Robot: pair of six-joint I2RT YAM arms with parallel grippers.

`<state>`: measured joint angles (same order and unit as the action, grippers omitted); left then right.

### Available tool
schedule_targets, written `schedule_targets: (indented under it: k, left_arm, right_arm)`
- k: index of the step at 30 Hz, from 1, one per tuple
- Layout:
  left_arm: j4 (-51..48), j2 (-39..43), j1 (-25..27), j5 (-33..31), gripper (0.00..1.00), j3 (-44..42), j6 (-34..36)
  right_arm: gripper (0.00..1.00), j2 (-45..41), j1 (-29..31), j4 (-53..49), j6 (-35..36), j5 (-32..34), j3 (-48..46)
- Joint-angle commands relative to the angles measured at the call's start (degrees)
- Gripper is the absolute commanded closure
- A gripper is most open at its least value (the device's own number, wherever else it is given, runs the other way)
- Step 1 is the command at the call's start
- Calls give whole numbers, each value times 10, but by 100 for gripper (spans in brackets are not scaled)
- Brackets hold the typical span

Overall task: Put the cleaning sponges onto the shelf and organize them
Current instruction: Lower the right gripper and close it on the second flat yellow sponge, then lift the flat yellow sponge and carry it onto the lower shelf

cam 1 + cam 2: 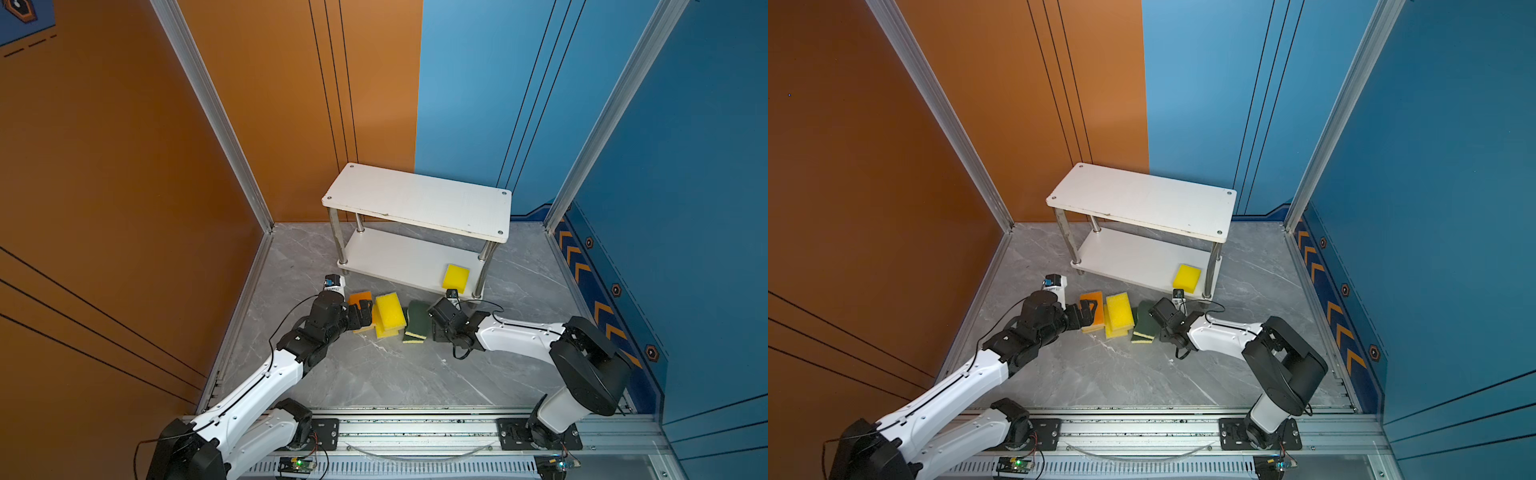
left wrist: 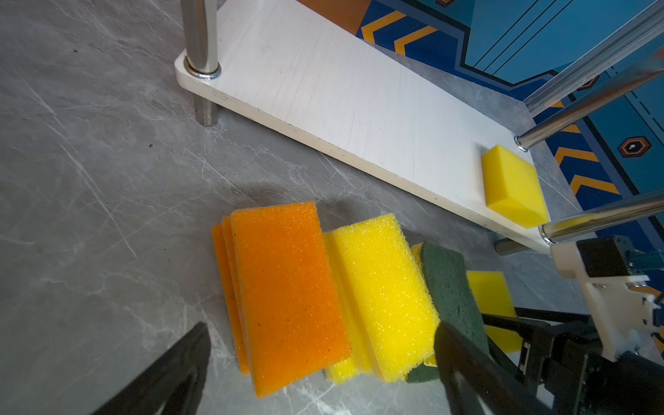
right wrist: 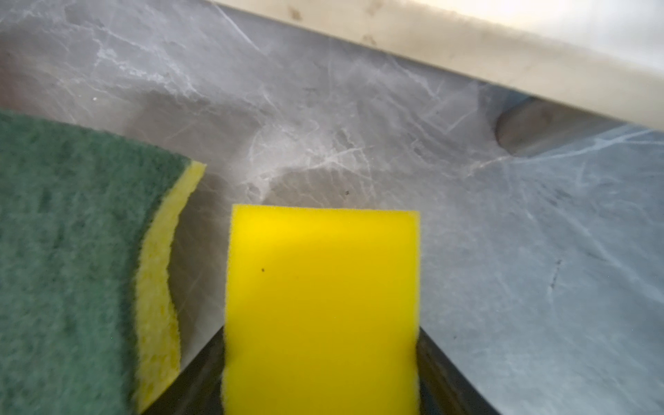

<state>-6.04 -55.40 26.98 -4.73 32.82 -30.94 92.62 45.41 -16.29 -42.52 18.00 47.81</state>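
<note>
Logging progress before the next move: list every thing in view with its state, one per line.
shelf: upright, top board bare.
yellow sponge: lying on the shelf's lower board.
smooth yellow sponge: between the right gripper's jaws.
orange sponges: stacked on the floor.
green scouring pads: on the floor.
left gripper: open, over the orange sponges.
right gripper: closing on the smooth yellow sponge.

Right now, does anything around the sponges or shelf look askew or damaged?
Nothing damaged. The floor sponges lie in a slumped, overlapping row, not flat. The shelf stands upright, with one yellow sponge at its lower board's right end.
</note>
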Motion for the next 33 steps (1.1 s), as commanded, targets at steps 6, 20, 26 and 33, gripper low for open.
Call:
schedule_targets:
  k: [6,20,26,33]
  left_arm:
    - [-17,19,4,-15,3,7,11]
    - [-14,24,-2,18,2,16,24]
    - [-20,34,-14,29,2,14,36]
    - [-23,34,-44,63,2,21,57]
  right_arm:
    - [33,-46,-1,-72,-43,21,36]
    - [35,-93,19,-115,-58,93,116]
    - [35,-40,22,-121,-50,130,200]
    - [35,51,9,-124,-34,141,309]
